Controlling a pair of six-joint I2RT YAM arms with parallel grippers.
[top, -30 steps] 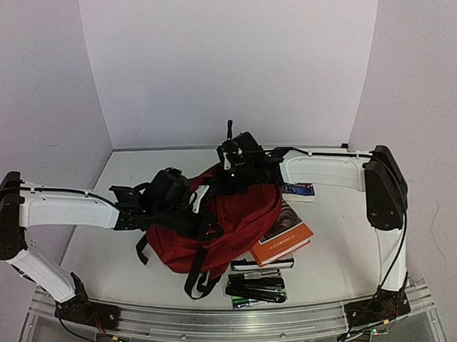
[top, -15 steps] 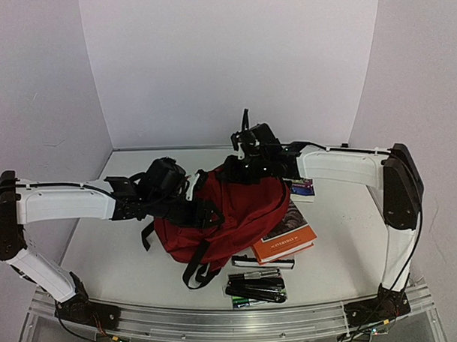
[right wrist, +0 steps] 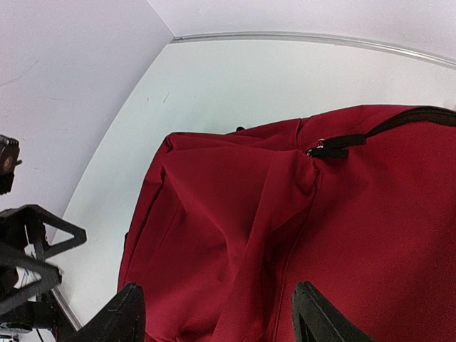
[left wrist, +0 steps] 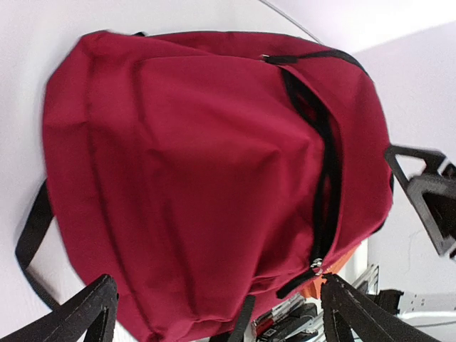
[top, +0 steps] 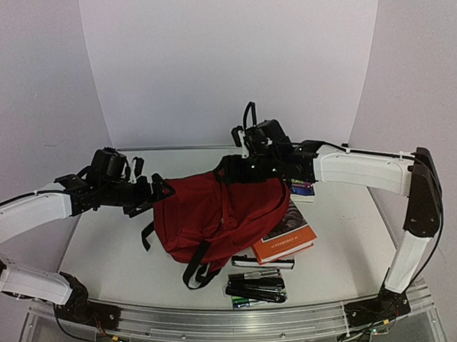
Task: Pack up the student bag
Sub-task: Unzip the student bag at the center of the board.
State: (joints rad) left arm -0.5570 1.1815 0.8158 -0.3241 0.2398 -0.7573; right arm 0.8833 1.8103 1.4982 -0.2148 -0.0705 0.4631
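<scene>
The student bag (top: pixel 215 213) lies flat on the white table, dark red with black straps trailing off its near edge. Its black zipper (left wrist: pixel 324 164) looks open in the left wrist view. My left gripper (top: pixel 156 193) hovers just left of the bag, open and empty, its fingers (left wrist: pixel 85 313) spread wide. My right gripper (top: pixel 230 168) hangs over the bag's far edge, open, with the fabric below its fingertips (right wrist: pixel 320 317) and nothing gripped. The bag (right wrist: pixel 299 235) fills most of the right wrist view.
An orange book (top: pixel 285 242) lies half under the bag's right side. Several dark markers (top: pixel 255 287) lie at the front, a colourful book (top: pixel 300 189) behind. White walls enclose the table on three sides; a metal rail (top: pixel 234 321) runs along the front.
Both grippers have opened and let go of the bag. My left arm drew back to the left, my right arm lifted and shifted right, and the bag settled flat.
</scene>
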